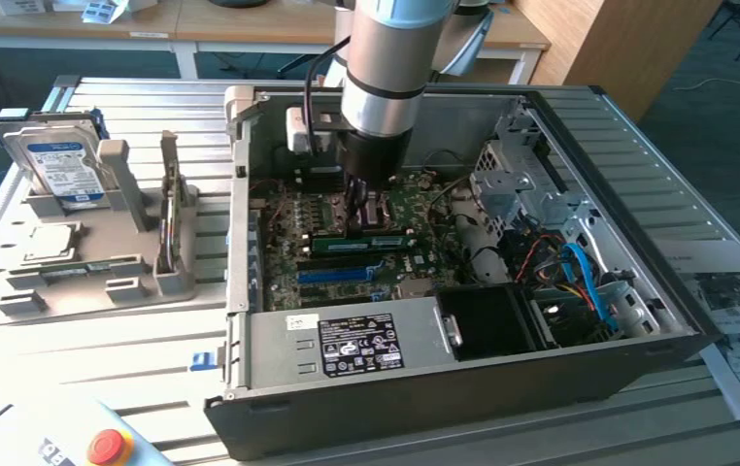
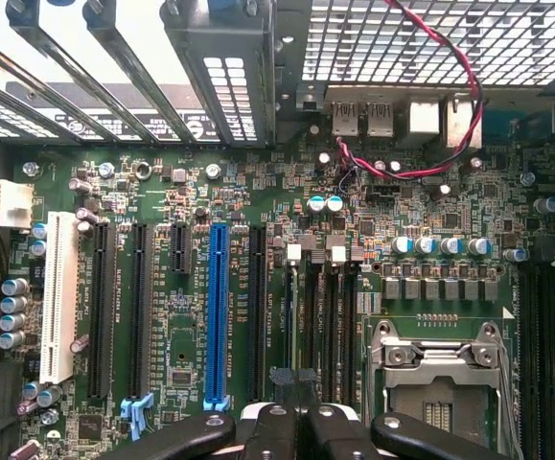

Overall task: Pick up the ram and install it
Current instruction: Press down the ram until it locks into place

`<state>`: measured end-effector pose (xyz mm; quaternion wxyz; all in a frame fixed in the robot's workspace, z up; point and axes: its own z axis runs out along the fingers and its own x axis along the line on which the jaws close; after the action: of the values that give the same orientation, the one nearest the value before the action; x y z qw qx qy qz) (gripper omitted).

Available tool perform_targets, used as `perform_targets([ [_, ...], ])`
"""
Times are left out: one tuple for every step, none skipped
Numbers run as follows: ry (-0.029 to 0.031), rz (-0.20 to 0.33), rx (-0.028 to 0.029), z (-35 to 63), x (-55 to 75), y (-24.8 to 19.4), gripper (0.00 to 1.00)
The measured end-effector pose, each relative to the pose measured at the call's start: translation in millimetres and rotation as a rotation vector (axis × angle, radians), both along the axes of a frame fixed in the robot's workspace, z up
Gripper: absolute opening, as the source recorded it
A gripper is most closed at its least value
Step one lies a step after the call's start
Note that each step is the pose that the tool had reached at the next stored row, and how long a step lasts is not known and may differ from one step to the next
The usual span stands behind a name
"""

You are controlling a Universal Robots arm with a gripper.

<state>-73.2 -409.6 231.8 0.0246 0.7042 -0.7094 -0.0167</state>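
**RAM at the memory slots, end effector closed directly above it**

You find the ram [image 1: 359, 236], a narrow green stick, down inside the open computer case [image 1: 474, 388], lying on edge along the motherboard [image 2: 191, 206]. Its long axis runs across the board from the exterior view's left to right, roughly parallel to the blue slot [image 1: 339, 274] just beside it on the near side. The end effector [image 1: 359, 199] stands straight over the stick's middle, so the offset between them is vertical only. Its fingers [image 2: 296, 426] are closed together, their tips at the dark memory slots [image 2: 320, 316] next to the CPU socket [image 2: 437, 369]. They do not pinch the stick; whether they press on its top edge, you cannot tell. The hard drive [image 1: 64, 167] stands well apart on the bench [image 1: 150, 320].
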Motion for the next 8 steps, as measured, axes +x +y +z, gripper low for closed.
perform_targets([
  [0.0001,0.000,0.0000,-0.2,0.0,0.0,0.11],
  [0.0000,0.000,0.0000,-0.5,0.0,0.0,0.11],
  [0.0000,0.000,0.0001,-0.7,0.0,0.0,0.11],
  [0.0001,0.000,0.0000,-0.9,0.0,0.0,0.11],
  [0.0002,0.000,-0.0002,-1.1,0.0,0.0,0.11],
  [0.0001,0.000,-0.0001,-1.2,0.0,0.0,0.11],
  [0.0001,0.000,-0.0001,-1.2,0.0,0.0,0.11],
  [0.0000,0.000,0.0000,-1.2,0.0,0.0,0.11],
])
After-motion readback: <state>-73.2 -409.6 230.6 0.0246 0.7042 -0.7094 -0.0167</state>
